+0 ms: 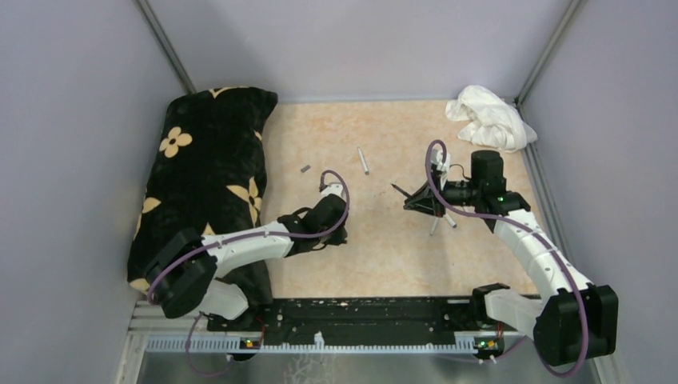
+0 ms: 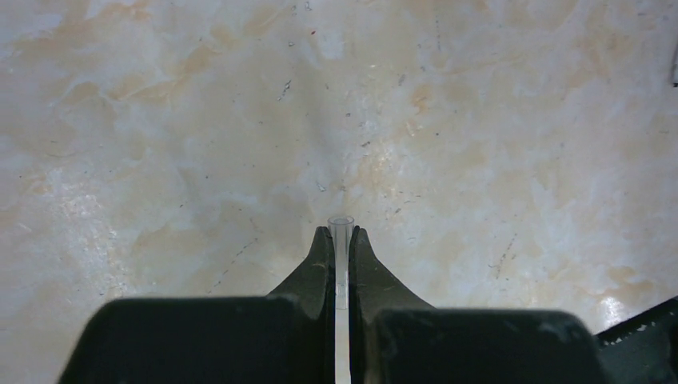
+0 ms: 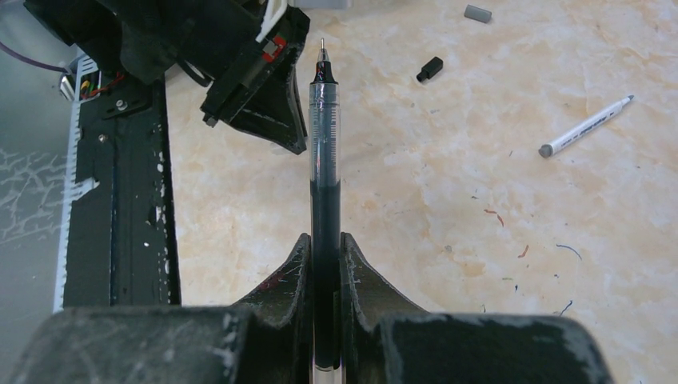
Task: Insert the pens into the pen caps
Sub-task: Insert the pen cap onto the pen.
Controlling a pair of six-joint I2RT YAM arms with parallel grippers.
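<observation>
Four pens in all: a clear-barrelled black pen (image 3: 324, 136) clamped in the right pincer (image 3: 324, 244) over the middle of the worktop, a white pen (image 1: 363, 160) loose near the middle, and two pale pens (image 1: 452, 223) half hidden under the right arm. Three caps: a thin clear cap (image 2: 340, 228) pinched tight in the left pincer (image 2: 340, 236), a loose grey cap (image 1: 305, 169) and a black cap (image 3: 429, 69) (seen only from the right wrist). The worktop (image 1: 384, 264) is mottled beige and ink-flecked, with a black flowered cushion (image 1: 208, 160) along its left edge, a white cloth (image 1: 489, 118) in its far right corner, and lilac-grey walls (image 1: 360, 48) on three sides
</observation>
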